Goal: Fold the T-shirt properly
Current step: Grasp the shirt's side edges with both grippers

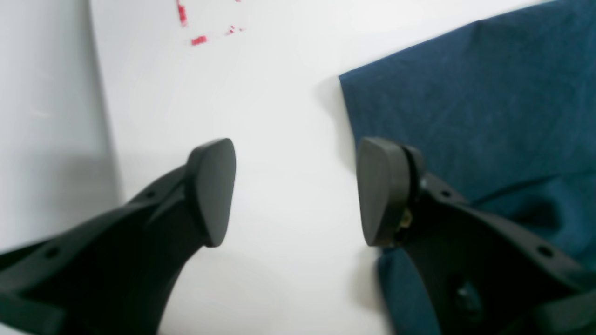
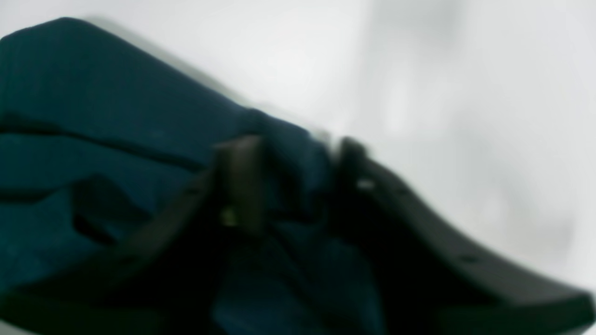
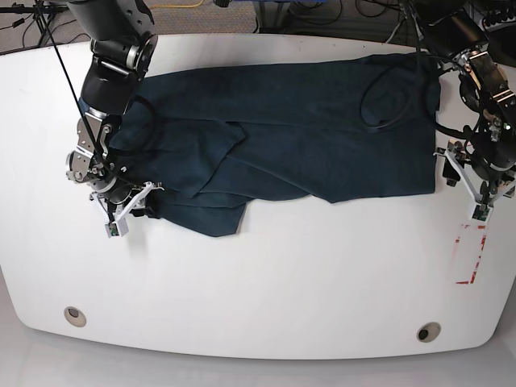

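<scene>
Cloth covers most of the far half of the white worktop [image 3: 266, 298]: the T-shirt [image 3: 298, 129], plain dark teal-navy, lies spread sideways, one end reaching toward the base view's right edge and a rumpled, doubled-over flap near that view's left. No print, label or writing can be read on the fabric in any view.

Right hand [image 2: 291, 186] sits at the rumpled end, low against the worktop. Its wrist view is blurred, but a bunched fold of the shirt fills the narrow gap between the two dark fingers [image 2: 240, 181], so it is closing on the T-shirt at its edge.

Left hand [image 1: 295, 190] stands at the opposite end, its fingers [image 1: 212, 190] spread wide with bare worktop between them. One pad hangs over the edge of the shirt, the other over white surface; neither touches. Nothing is held.

Red tape marks [image 3: 470, 254] lie on the worktop near the left hand, forming a broken corner outline; they carry no legible text. Two round holes [image 3: 428, 332] sit near the worktop's front edge.
</scene>
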Controlling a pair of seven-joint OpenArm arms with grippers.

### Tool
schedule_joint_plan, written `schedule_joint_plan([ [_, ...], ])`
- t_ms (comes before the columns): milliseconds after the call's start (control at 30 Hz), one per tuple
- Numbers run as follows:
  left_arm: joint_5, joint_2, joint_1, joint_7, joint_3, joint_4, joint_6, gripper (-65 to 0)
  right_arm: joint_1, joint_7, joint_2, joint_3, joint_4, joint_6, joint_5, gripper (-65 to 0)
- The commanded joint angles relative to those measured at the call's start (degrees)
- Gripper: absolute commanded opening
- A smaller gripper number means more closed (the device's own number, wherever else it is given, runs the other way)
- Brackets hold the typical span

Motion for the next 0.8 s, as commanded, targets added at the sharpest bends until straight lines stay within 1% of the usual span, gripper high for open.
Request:
schedule_joint_plan([
  [0, -0.3, -0.7, -0.9, -2.9, 0.0, -1.3, 1.9, -25.0, 0.7, -1.6, 0.1, -0.2, 0.3, 0.1, -0.7, -61.5],
  [33, -0.3, -0.7, -0.9, -3.8, 0.2, -2.2, 2.6, -23.1, 0.6, -1.6, 0.1, -0.2, 0.3, 0.1, -0.7, -64.4],
  [133, -0.3, -0.7, -0.9, -6.1, 1.5, -4.6, 4.0, -16.5, 0.5, -2.3, 0.1, -0.2, 0.3, 0.1, -0.7, -65.0],
  [167, -0.3, -0.7, -0.9, -6.7, 1.5, -5.2, 4.7, -15.3, 0.5, -2.6, 0.1, -0.2, 0.3, 0.1, -0.7, -65.0],
  [267, -0.3, -0.7, -1.0, -8.3, 1.5, -6.8, 7.7, -14.0, 0.5, -3.2, 0.1, -0.2, 1.1, 0.1, -0.7, -65.0],
  [300, -0.3, -0.7, -1.3, -9.2, 1.5, -7.8, 9.2, -14.0, 0.3, -3.2, 0.1, -0.2, 2.2, 0.1, -0.7, -65.0],
  [400, -0.3, -0.9, -2.4, -11.1, 1.5, -11.1, 11.2, -14.0, -0.6, -3.2, -0.3, -0.2, 3.9, 0.1, -0.7, -65.0],
  [500, -0.3, -1.0, -3.1, -12.1, 1.4, -15.0, 11.3, -14.0, -1.1, -3.3, -1.0, -0.2, 5.4, 0.1, -0.7, -65.0],
  [767, -0.2, -1.5, -4.1, -15.3, 1.5, -22.6, 11.3, -14.0, -1.2, -4.3, -1.0, -0.2, 6.1, 0.1, -0.7, -65.0],
])
